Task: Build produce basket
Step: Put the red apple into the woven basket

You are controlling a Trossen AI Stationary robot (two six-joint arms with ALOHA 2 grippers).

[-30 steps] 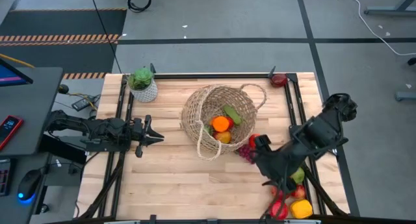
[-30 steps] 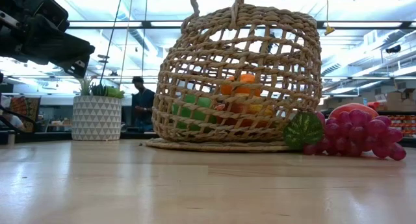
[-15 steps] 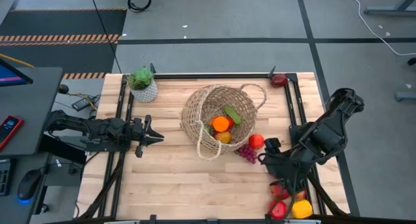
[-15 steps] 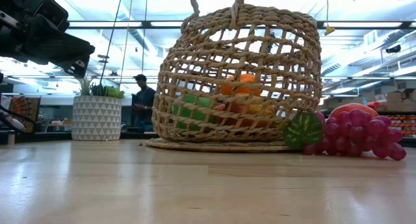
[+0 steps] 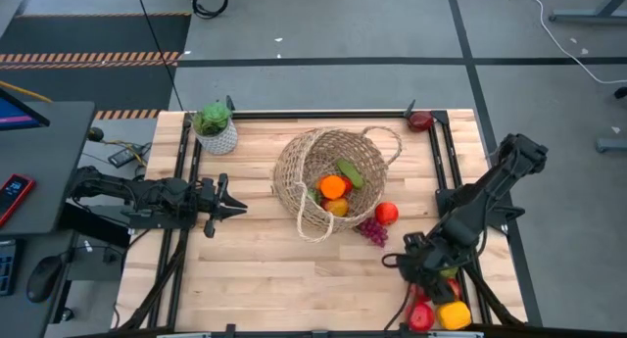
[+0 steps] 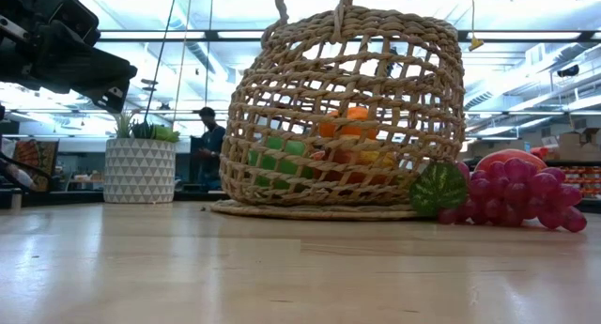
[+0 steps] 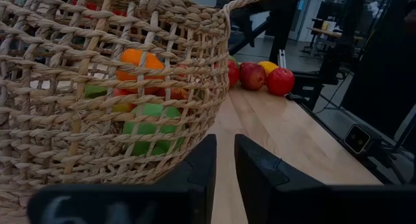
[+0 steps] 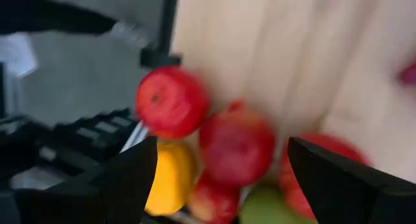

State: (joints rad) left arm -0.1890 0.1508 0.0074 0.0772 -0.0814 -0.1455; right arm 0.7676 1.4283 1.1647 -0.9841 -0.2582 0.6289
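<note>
1. You were part-way through loading: the basket (image 5: pixel 328 176) stood near the middle of the bench (image 5: pixel 255 269), upright, with an orange (image 5: pixel 333 186), a green piece and a yellow piece already inside.
2. A red apple (image 5: pixel 386 213) and the grapes (image 5: pixel 371 231) lay on the bench just beside the basket, on its right-arm side.
3. The rest of the produce sat in a pile (image 5: pixel 438 304) at the bench's near right corner: red apples, a yellow piece and a green one.
4. Your right gripper (image 5: pixel 416 265) hung over that pile with its fingers spread wide and nothing between them; the right wrist view showed a red apple (image 8: pixel 236 145) centred between them.
5. Your left gripper (image 5: pixel 235 209) waited at the left side of the bench, closed and empty, pointing at the basket.
6. The step in hand looked like picking the next fruit.
7. The next move likely called for lowering the right gripper over one apple and closing on it without nudging its neighbours off the edge.
</note>
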